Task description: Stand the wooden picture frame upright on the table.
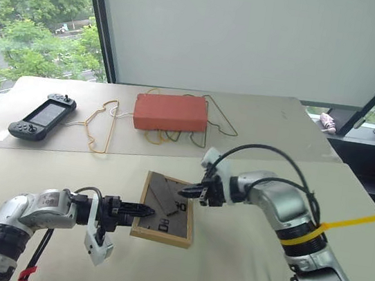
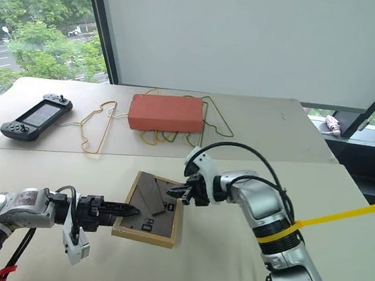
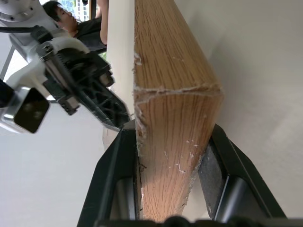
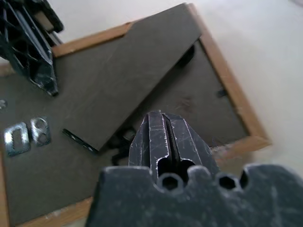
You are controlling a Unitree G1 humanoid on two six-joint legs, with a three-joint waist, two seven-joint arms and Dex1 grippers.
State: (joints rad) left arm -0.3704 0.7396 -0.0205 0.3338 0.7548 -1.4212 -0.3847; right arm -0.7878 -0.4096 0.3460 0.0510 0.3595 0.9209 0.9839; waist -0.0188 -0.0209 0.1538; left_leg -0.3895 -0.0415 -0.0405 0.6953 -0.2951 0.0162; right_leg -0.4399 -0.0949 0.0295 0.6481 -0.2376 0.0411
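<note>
- Far left on the tabletop [image 1: 240,260]: a black handheld game console [image 1: 43,115], well away from the work.
- Next to it, wire coat hangers [image 1: 98,128] running under an orange-red box [image 1: 171,112]; both well behind the frame, out of the way.
- Left end effector [image 1: 141,212] reaching in from the left, clamped on the near-left edge of the wooden picture frame [image 1: 166,209]; left wrist view shows one black finger [image 3: 116,179] on each face of the light-wood rail, gripping across its thickness.
- Frame at the middle of the tabletop, back side up, dark grey-brown backing showing, near edge seemingly raised a little by the grip; cannot tell for sure whether the far edge rests on the surface.
- Fold-out stand [image 4: 128,80] swung partly away from the backing, a thin flat wedge hinged near small metal hangers [image 4: 26,137].
- Right end effector [image 1: 191,191] hovering over the right part of the backing, fingers pressed together, holding nothing, tip just beside the stand.
- Handling, as a judgement: light and stiff, wood rail rough and chipped at the corner so grip there likely holds well; front probably glazed, so fragile if dropped or slammed.
- Stand likely thin board on a weak hinge; best pushed gently at its free end, not pinched or bent.
- Best hold: across the wooden rail, as now, keeping pressure off the backing.
- Risk: frame pivoting in a single edge grip while tilting up.
</note>
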